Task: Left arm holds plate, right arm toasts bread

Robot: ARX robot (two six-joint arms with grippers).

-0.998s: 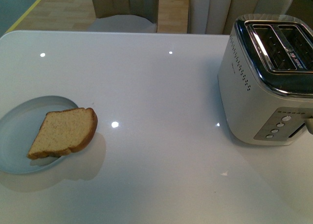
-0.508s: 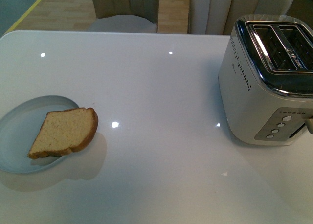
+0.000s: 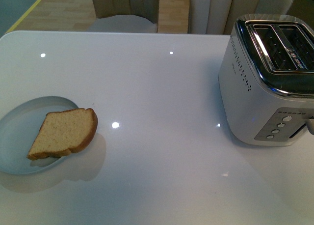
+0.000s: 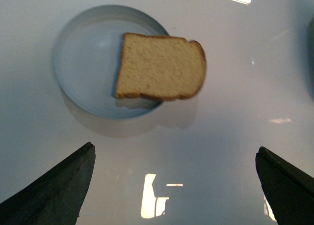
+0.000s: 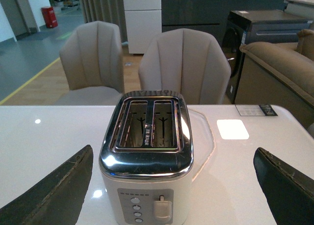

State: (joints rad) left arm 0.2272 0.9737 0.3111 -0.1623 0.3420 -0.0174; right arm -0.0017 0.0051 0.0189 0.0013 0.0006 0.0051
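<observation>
White and glossy, the table [image 3: 162, 87] carries the toaster [image 3: 267, 82], a cream-and-chrome box whose two slots stand empty. Well apart from the toaster, off toward the robot's left arm, the pale blue-grey plate [image 3: 14, 136] sits flat on the table. The bread [image 3: 64, 133] lies on the plate's toaster-facing half, its rounded top overhanging the rim toward the toaster. The slice looks light, soft and easily crushed, so a gentle pinch across that overhanging crust seems the best hold. The plate looks stiff and likely to slide on the gloss, so it is probably best gripped at the rim farthest from the toaster. The left gripper [image 4: 174, 147] hangs above plate and bread, jaws spread wide and empty. The right gripper [image 5: 172, 150] faces the toaster's front, jaws equally wide, holding nothing.
</observation>
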